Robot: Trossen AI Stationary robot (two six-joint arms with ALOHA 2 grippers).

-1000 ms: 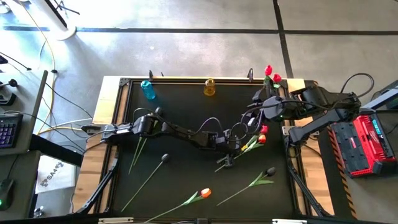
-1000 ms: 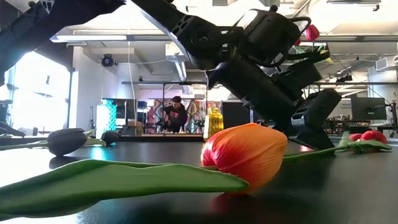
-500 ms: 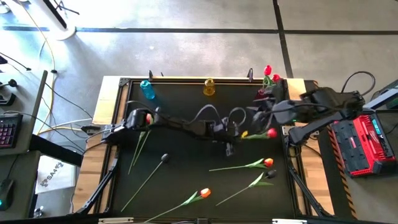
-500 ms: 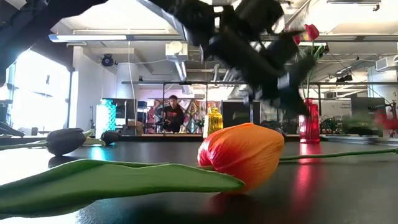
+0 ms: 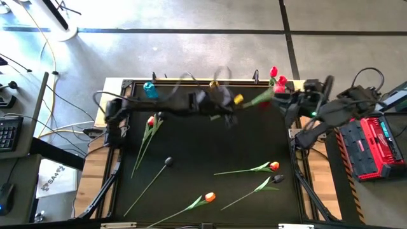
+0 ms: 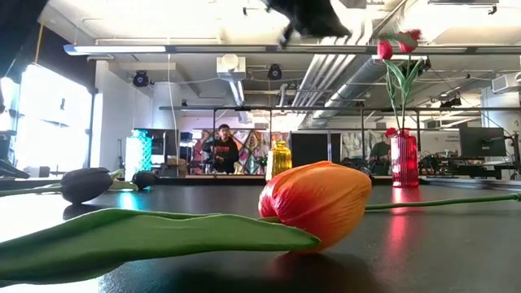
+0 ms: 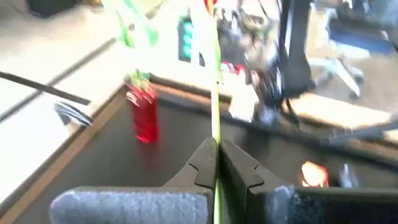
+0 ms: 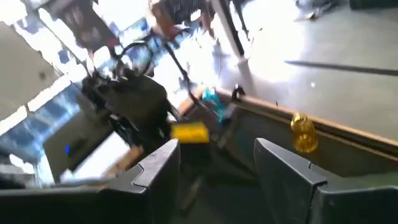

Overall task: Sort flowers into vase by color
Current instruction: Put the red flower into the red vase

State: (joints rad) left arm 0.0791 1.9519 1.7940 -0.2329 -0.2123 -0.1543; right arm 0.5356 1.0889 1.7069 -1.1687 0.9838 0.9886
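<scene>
Pinched shut on the thin green stem of a held flower point(image 7: 215, 93) with the left gripper point(image 7: 216, 146), raised over the back of the surface point(image 5: 210, 143) and reaching toward the red vase point(image 7: 143, 115) at the back right corner. That flower's head is red. Already standing in the red vase: two red tulips point(image 5: 275, 72). Waiting just beside that vase with the right gripper point(image 8: 216, 144), fingers half open and holding nothing. Lying loose on the surface: a red tulip at the left point(image 5: 151, 121), a black tulip point(image 5: 168, 161) left of centre, a red-orange tulip point(image 5: 274, 166) and another black one point(image 5: 278, 179) close together at the right, and an orange tulip point(image 5: 210, 198) near the front edge. Standing along the back edge, apart from the red one: a blue vase point(image 5: 150, 90) and a yellow vase point(image 5: 215, 88). Far off in the room behind, in the low view: a person point(image 6: 221, 150).
</scene>
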